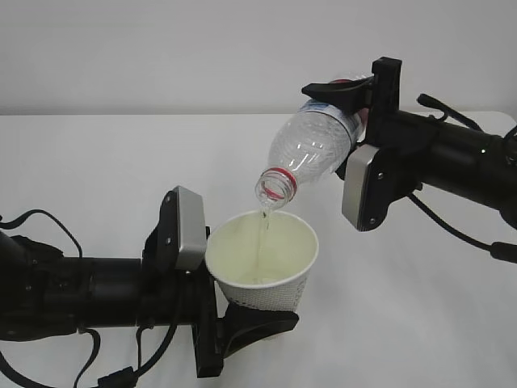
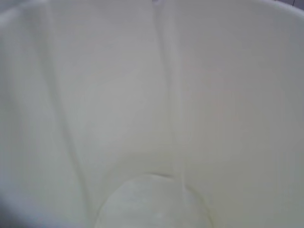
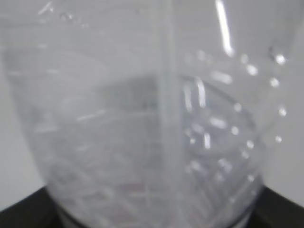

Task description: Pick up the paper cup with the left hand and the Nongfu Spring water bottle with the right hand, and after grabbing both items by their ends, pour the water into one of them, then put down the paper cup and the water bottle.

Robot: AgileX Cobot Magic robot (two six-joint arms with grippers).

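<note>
**Pour under way: a thin stream with little room for error**

Exterior view: In the lower middle of the frame the left gripper (image 1: pixel 242 319) pinches the paper cup (image 1: pixel 262 259) low on its base, the cup held upright off the white desk (image 1: pixel 105 178). At upper right the right gripper (image 1: pixel 355 109) clamps the rear end of the water bottle (image 1: pixel 315 145), which is tipped neck-down toward the lower left. Its mouth hangs just above the cup's far rim, and a thin stream of water (image 1: pixel 260 234) falls inside. The mouth sits near the rim rather than over the centre, so a small drift of either arm could send water down the outside and onto the desk. The low grip on soft paper could also let the cup tip as it fills.

Left wrist view: The frame is filled by the cup's cream inside (image 2: pixel 95 95); the stream (image 2: pixel 178 142) runs down to the bottom at lower centre. The gripper itself is not visible here. A steeper tilt of the bottle could splash.

Right wrist view: The clear bottle wall (image 3: pixel 118 142) fills the frame, with dark gripper parts at the bottom corners. The smooth, wet-looking plastic could slip in the grip.
</note>
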